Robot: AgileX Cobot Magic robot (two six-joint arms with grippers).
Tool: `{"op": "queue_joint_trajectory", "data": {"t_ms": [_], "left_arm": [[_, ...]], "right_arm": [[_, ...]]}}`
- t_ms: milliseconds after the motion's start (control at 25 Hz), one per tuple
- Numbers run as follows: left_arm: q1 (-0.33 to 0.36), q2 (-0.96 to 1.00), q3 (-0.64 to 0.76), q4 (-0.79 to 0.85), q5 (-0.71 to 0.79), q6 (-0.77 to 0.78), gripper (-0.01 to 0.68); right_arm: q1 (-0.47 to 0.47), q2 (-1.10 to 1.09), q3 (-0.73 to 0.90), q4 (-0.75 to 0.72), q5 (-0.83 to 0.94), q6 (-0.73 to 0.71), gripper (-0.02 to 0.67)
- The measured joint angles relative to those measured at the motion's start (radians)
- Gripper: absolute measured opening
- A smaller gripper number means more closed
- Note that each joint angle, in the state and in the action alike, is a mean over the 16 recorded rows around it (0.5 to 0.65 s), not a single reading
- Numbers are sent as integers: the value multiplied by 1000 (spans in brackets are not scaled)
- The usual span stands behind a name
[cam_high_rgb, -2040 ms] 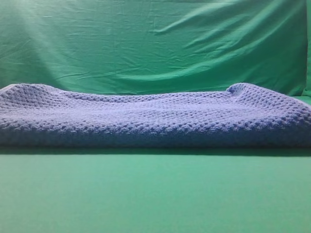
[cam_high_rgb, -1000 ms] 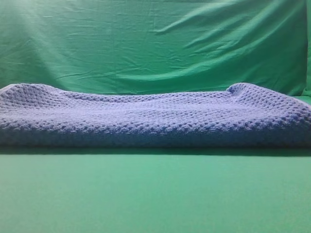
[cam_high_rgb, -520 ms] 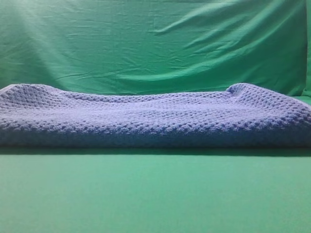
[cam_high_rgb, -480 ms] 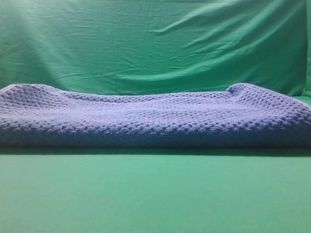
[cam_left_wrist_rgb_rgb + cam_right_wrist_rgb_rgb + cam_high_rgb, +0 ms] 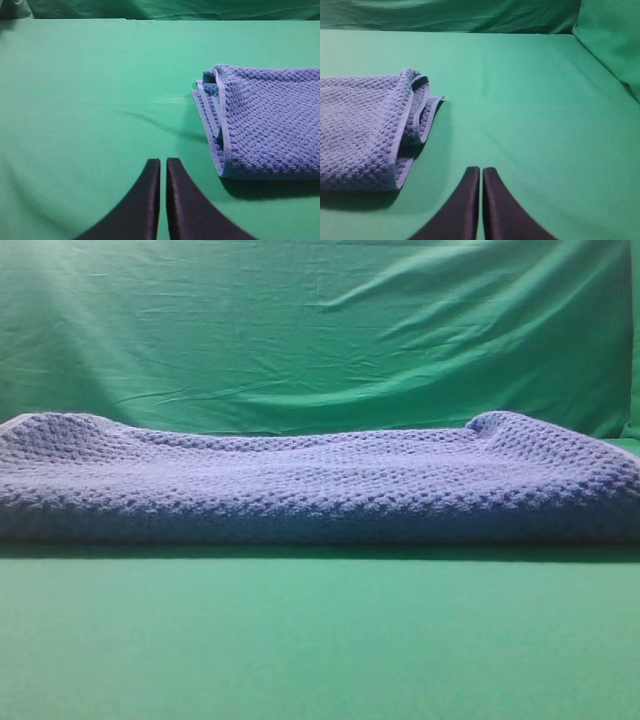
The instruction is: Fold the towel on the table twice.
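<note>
Black left tool (image 5: 160,167), right tool (image 5: 481,175) closed, empty, beside towel (image 5: 320,480).

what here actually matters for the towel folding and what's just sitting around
Part of the job:
- towel, lying in stacked layers
- table under it
- left gripper, shut, off the towel's end
- right gripper, shut, off the other end

Just there:
- wrinkled green backdrop cloth behind the table
</note>
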Motion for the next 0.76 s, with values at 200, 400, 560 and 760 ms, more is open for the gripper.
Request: {"op": "queue_joint_trajectory", "data": {"t_ms": [200,400,560,760], "left_arm": [[0,0,0,0,0,0,0],[0,0,0,0,0,0,0],[0,0,0,0,0,0,0],[0,0,0,0,0,0,0]], "right_arm": [[-4,0,0,0,0,0,0],[-4,0,0,0,0,0,0],[-4,0,0,0,0,0,0],[-4,0,0,0,0,-1,0]]}}
